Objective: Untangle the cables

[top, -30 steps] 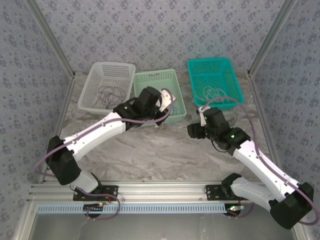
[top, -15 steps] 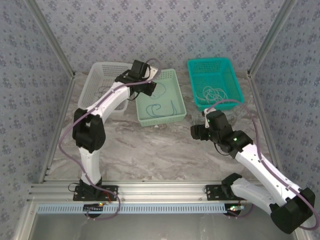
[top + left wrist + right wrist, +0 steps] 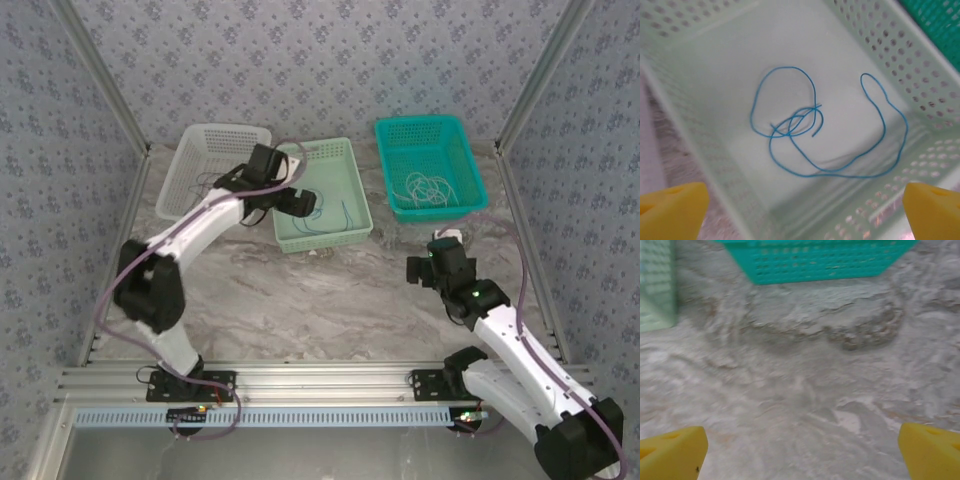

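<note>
Left wrist view looks down into the green basket, where the blue cable lies loose on the floor in loops that cross near the middle. It looks very light, limp and thin, likely to slide and flop rather than hold any shape. A pinch would probably go best at the free end or at the crossing, with the tips pressed right down to the basket floor. The left end effector hangs above it, spread wide and holding nothing, its arm bent at the elbow and reaching forward. In the top view the white cable sits in the teal basket and a dark cable in the white basket. The right end effector, also spread and empty, is low over bare table near the teal basket.
</note>
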`<action>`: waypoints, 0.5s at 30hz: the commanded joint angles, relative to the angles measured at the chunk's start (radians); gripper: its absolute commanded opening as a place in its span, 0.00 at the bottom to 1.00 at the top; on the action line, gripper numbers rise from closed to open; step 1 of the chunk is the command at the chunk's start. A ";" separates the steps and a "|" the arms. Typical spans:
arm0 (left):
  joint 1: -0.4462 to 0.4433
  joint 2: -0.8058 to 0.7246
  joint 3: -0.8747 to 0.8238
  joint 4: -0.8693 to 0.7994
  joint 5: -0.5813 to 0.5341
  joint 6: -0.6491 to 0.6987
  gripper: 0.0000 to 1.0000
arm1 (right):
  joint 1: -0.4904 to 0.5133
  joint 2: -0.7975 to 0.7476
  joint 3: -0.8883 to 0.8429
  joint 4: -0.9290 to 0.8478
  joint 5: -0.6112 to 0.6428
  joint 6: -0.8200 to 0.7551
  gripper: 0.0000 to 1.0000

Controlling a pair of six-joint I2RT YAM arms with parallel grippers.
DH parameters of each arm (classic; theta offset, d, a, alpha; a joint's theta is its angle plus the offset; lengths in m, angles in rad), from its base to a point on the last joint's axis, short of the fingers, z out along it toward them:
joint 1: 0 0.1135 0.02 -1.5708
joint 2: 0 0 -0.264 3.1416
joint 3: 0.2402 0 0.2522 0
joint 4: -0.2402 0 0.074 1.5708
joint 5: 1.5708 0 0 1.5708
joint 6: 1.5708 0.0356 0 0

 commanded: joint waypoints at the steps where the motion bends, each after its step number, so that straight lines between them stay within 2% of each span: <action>1: -0.002 -0.210 -0.175 0.193 -0.105 -0.021 0.99 | -0.054 0.001 -0.082 0.216 0.114 -0.045 1.00; 3: 0.020 -0.350 -0.350 0.308 -0.114 -0.006 0.99 | -0.083 0.019 -0.156 0.410 0.117 -0.096 1.00; 6: 0.064 -0.526 -0.553 0.381 -0.184 -0.006 0.99 | -0.152 0.078 -0.177 0.587 0.073 -0.157 1.00; 10: 0.159 -0.683 -0.705 0.354 -0.195 -0.012 1.00 | -0.244 0.236 -0.217 0.874 0.013 -0.256 1.00; 12: 0.195 -0.738 -0.762 0.343 -0.223 0.004 0.99 | -0.298 0.349 -0.230 1.010 -0.061 -0.276 1.00; 15: 0.223 -0.789 -0.844 0.408 -0.319 0.007 0.99 | -0.321 0.497 -0.242 1.193 -0.093 -0.291 0.99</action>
